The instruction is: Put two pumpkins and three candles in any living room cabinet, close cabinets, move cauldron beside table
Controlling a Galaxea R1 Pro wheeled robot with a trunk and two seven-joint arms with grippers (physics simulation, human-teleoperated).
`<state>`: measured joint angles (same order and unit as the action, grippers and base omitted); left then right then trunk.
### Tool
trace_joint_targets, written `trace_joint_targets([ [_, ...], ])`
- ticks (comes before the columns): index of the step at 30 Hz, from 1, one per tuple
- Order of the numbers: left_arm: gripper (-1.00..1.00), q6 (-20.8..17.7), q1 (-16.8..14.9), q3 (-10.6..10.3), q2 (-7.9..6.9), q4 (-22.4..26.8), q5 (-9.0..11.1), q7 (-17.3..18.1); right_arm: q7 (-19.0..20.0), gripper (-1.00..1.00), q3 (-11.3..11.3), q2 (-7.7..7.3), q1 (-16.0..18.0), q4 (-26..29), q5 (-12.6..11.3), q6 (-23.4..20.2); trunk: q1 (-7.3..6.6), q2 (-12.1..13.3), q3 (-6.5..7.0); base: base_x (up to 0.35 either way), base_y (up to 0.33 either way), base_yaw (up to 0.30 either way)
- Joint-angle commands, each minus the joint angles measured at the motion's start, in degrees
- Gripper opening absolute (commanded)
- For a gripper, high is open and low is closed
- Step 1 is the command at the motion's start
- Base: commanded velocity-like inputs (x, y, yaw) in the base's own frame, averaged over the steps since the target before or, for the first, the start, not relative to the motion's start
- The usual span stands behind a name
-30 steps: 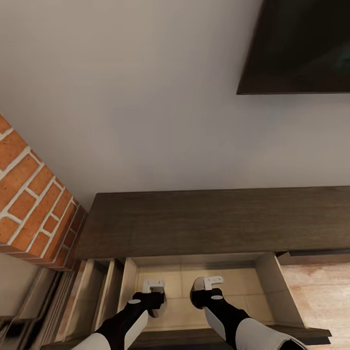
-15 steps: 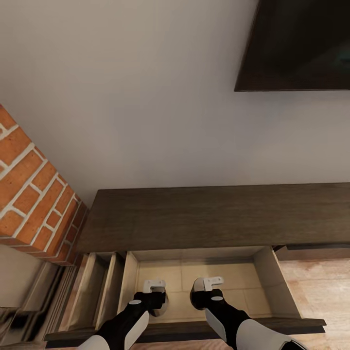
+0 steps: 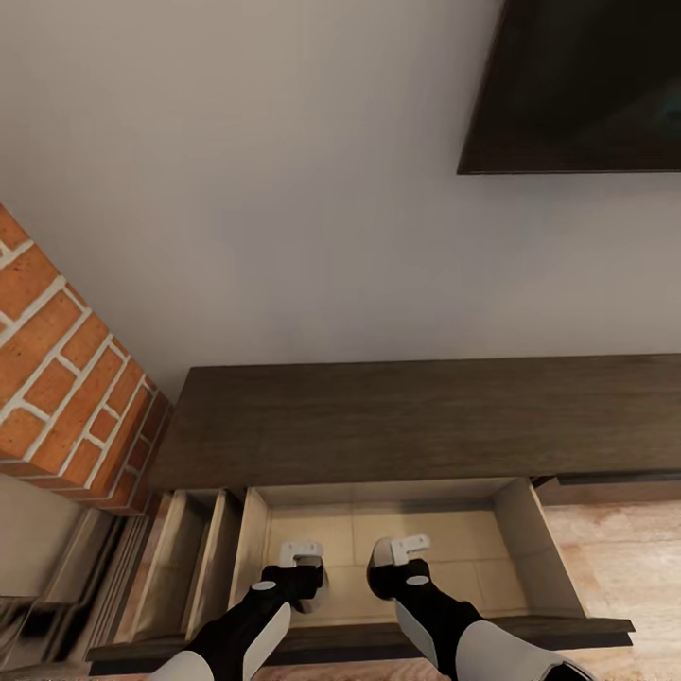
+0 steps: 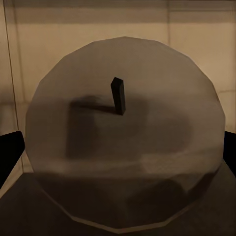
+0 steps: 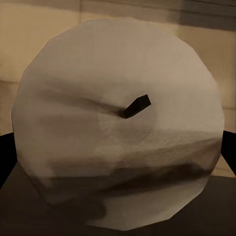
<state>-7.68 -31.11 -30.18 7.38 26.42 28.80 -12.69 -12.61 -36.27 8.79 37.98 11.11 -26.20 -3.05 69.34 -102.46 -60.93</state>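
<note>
The long dark-brown cabinet (image 3: 407, 426) stands against the wall with a wide drawer (image 3: 539, 558) pulled out below its top. Both arms reach down into that drawer. My left gripper (image 3: 301, 558) is shut on a tan candle (image 4: 123, 157) with a dark wick, and its dark fingers (image 4: 10, 155) press the candle's sides. My right gripper (image 3: 405, 550) is shut on a second candle (image 5: 118, 132), which lies between its fingers (image 5: 229, 147). Both candles hang just above the drawer's pale floor. The pumpkins, cauldron and table are out of view.
A brick fireplace (image 3: 57, 397) adjoins the cabinet's left end. A dark screen (image 3: 586, 85) hangs on the wall above. Narrow open compartments (image 3: 189, 558) lie left of the drawer. Wooden floor (image 3: 624, 567) shows at the right.
The head view has shifted slightly. Both grippers stay in the drawer with their candles, and the right one has edged a little to the left.
</note>
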Motion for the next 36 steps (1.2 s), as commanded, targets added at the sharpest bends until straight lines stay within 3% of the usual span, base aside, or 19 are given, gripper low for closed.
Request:
trace_joint_targets([
  [1,-1.00,-0.03,0.00,0.05,0.00,0.02,-0.04,-0.02,-0.03,-1.00,-0.06,0.04,0.08,0.12,0.06,-0.01,0.00,0.00,-0.09,0.000,0.000,0.000],
  [36,-1.00,0.65,-0.79,0.04,0.09,1.85,-0.31,-0.06,-0.22,-1.00,-0.12,-0.09,0.69,2.07,0.18,-3.02,0.00,0.00,-3.30,0.000,0.000,0.000],
])
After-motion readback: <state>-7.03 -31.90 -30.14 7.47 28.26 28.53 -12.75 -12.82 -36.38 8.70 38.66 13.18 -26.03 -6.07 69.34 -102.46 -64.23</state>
